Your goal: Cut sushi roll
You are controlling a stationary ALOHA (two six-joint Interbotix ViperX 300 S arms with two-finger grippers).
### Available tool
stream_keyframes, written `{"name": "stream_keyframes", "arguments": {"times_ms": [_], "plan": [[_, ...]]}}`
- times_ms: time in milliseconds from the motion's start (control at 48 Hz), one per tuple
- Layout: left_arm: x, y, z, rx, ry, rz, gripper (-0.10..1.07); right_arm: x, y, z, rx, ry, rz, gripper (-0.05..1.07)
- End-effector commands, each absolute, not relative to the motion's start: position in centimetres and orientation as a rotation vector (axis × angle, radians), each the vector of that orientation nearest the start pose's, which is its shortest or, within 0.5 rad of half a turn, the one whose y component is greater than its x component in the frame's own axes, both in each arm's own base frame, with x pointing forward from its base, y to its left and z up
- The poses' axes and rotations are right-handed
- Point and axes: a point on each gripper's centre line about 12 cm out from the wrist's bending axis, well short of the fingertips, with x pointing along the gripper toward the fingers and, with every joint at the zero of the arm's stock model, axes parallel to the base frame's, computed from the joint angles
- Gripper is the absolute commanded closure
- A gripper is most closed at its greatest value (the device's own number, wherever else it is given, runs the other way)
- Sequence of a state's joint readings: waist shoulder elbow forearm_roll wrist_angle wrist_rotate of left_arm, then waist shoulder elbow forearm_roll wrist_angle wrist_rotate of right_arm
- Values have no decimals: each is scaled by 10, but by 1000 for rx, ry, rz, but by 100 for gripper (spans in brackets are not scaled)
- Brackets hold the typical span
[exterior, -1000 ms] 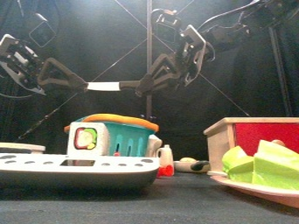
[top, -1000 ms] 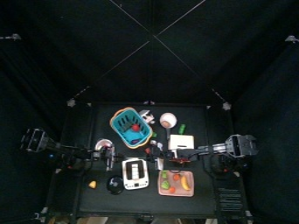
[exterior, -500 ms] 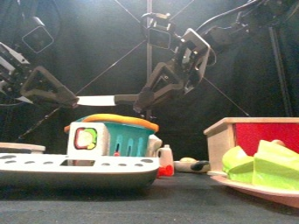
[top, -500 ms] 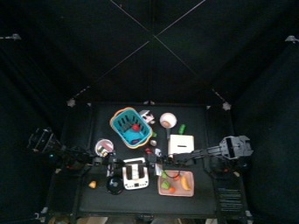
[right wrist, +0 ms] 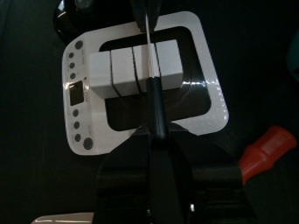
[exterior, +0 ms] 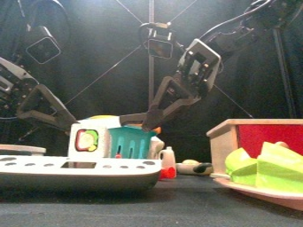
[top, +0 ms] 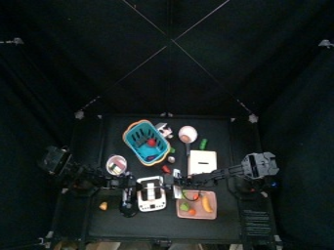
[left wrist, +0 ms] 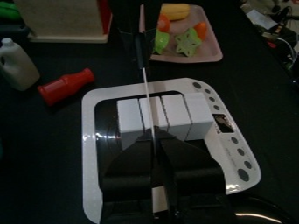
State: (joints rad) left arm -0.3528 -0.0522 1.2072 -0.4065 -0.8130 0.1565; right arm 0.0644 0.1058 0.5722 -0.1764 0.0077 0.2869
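Two black jointed arms (exterior: 190, 75) with slim black pincers (left wrist: 149, 166)

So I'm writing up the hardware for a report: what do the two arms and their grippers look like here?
Both arms are black, jointed segments with loose dark cables looping above them. The left gripper and right gripper each end in two flat black jaws. The front view shows angular black wrist housings with pale highlights and no readable markings.

Dim overall; black curtains swallow light; white toy cooktop glares; front foreground soft.
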Motion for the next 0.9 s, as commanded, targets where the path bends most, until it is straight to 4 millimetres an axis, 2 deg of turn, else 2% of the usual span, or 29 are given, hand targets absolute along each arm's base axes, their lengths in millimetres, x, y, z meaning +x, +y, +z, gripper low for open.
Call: {"name": "stream_keyframes", "arguments": {"times_ms": [0,875], "plan": [[271,-64,119,-14,335,-34,59,421,24,172,91,642,18,61],[273,-56,120,-19,332,-7,59,427,17,167,90,644,5,61]]}}
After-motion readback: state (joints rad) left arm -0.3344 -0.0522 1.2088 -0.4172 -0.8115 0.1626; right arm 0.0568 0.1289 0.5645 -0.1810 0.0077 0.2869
